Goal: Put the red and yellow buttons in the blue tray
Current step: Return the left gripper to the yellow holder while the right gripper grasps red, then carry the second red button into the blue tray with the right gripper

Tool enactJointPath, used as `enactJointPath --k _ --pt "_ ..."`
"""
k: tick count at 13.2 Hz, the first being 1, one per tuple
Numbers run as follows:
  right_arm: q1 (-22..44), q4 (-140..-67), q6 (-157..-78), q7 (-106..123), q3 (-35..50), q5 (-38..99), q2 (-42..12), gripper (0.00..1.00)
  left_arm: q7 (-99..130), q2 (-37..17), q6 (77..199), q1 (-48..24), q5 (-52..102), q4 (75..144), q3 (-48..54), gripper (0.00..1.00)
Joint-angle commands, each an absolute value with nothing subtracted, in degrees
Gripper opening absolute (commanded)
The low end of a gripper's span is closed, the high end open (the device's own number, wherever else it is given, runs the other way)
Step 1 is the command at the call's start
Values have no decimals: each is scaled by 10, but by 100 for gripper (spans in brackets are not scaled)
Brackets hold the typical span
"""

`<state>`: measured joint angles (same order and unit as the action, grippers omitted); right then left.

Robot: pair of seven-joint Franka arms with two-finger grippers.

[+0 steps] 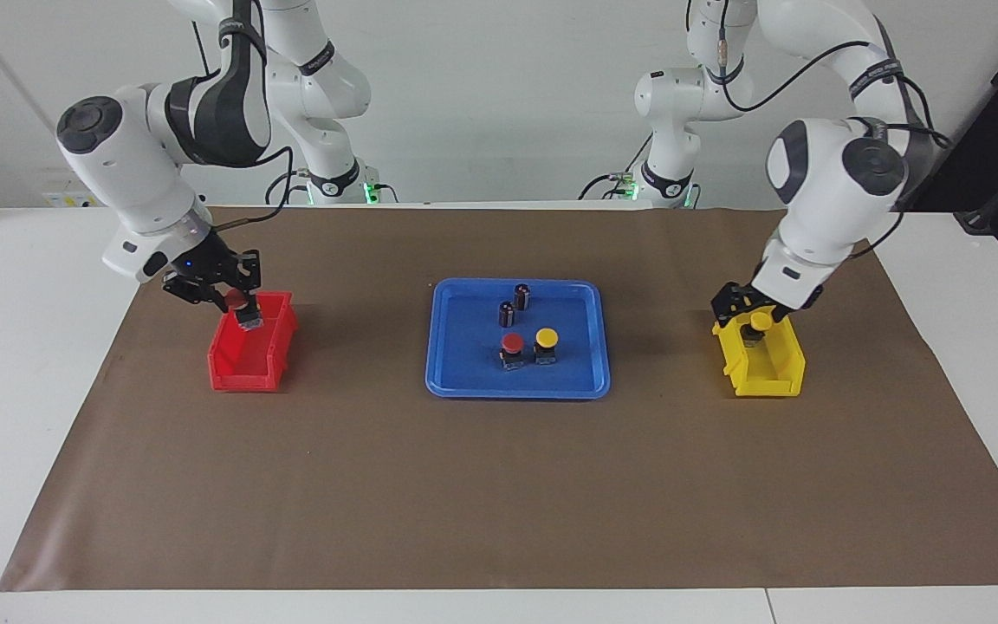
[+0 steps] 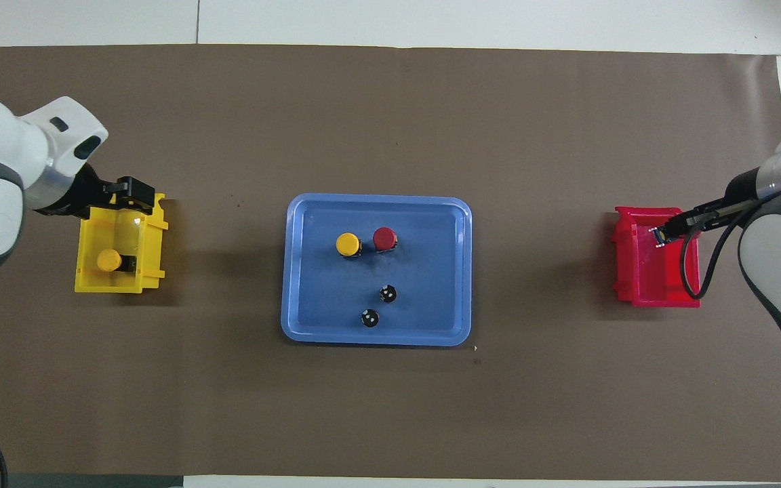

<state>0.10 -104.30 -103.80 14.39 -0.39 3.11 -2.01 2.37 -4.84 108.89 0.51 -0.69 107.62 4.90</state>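
Note:
The blue tray (image 1: 570, 368) (image 2: 434, 322) lies mid-table. In it stand one red button (image 1: 511, 344) (image 2: 384, 238) and one yellow button (image 1: 547, 336) (image 2: 348, 244), side by side. My right gripper (image 1: 242, 309) (image 2: 665, 234) is over the red bin's end farther from the robots. It is shut on a second red button (image 1: 237, 300), held tilted above the rim. My left gripper (image 1: 752, 314) (image 2: 129, 203) is high over the yellow bin's end farther from the robots. A second yellow button (image 1: 757, 321) (image 2: 109, 259) sits in that bin.
Two small dark cylinders with silvery tops (image 1: 522, 295) (image 2: 388, 293) stand in the tray, nearer the robots than the buttons. The red bin (image 1: 243, 373) (image 2: 655, 285) is toward the right arm's end, the yellow bin (image 1: 763, 377) (image 2: 150, 271) toward the left arm's end. Brown paper covers the table.

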Motion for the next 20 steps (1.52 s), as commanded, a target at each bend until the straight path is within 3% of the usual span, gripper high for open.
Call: enactJointPath --k 1,2,5,8,15,16,17,18,19,20 --pt "92 -940 -1025 -3 -1 19 -92 15 -28 -19 1150 46 -15 1142 59 84" --pt "138 -949 -1077 -77 -1 19 -98 14 -27 -12 1177 47 -15 1160 59 76" --pt "244 -987 -1179 -245 -1 20 -124 13 -27 9 1193 47 -14 1208 59 73" --pt "265 -1054 -1251 -266 -1 18 -134 14 -28 34 1246 47 -15 1274 58 74" --pt "291 -1140 -1354 -287 -1 19 -143 21 -25 33 1306 49 -14 1324 58 75" --pt "290 -1141 -1351 -286 -1 19 -143 29 -24 33 1307 49 -14 1325 58 75" --pt "287 -1140 -1349 -285 -1 19 -143 47 -25 32 1307 49 -14 1326 58 74" --pt "282 -1135 -1345 -285 -2 18 -144 93 -25 32 1307 49 -14 1328 58 68" --pt "278 -1122 -1327 -284 -5 18 -143 100 -25 32 1305 49 -14 1328 58 58" --pt "264 -1081 -1285 -282 -7 17 -143 100 -26 32 1304 49 -14 1329 58 53"
